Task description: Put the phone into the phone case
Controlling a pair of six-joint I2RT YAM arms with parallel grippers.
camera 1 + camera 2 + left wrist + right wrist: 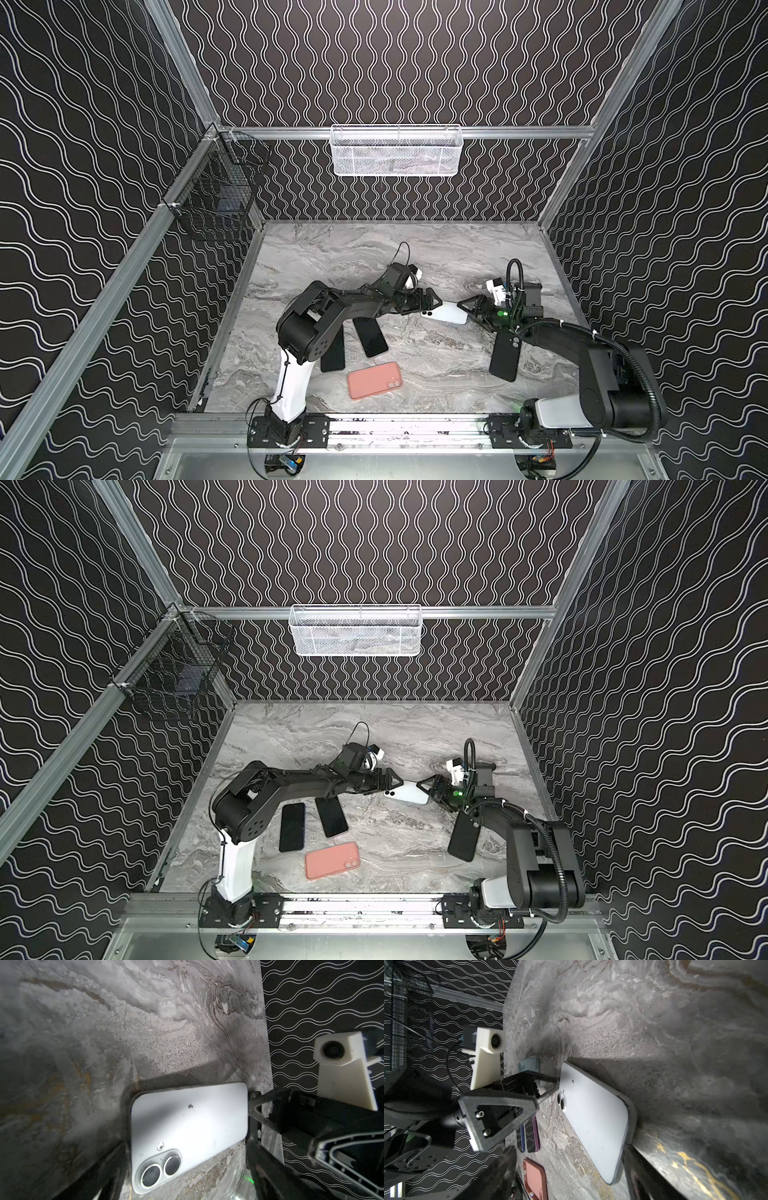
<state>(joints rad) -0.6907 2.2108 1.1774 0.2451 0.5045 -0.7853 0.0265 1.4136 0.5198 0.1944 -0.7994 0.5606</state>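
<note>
white phone (446,314) lies back up on the marble surface (415,257), about mid-surface, with one arm at each short end. left fingers (500,1100) are spread wide at the camera end and hold nothing. in the right wrist view one tip touches that end edge just beside the twin lenses. right fingers (268,1167) are at the plain end, also apart and not clamped: the phone's end sits in the gap, one finger close against its edge, the other well off it. fully flat or a bit tipped, cannot tell. a dark rim shows along one long side. pink case (374,380) lies near the front edge, apart from the white phone, camera cutout toward the right arm. black case (503,361) lies to the right with its far end tucked under the right arm. bare case or cased phone, cannot tell. two black phones (331,816) lie screen up beside each other, by the left arm, between it and the pink case. white basket (395,151) hangs on the back rail, black basket (216,199) on the left rail.
</note>
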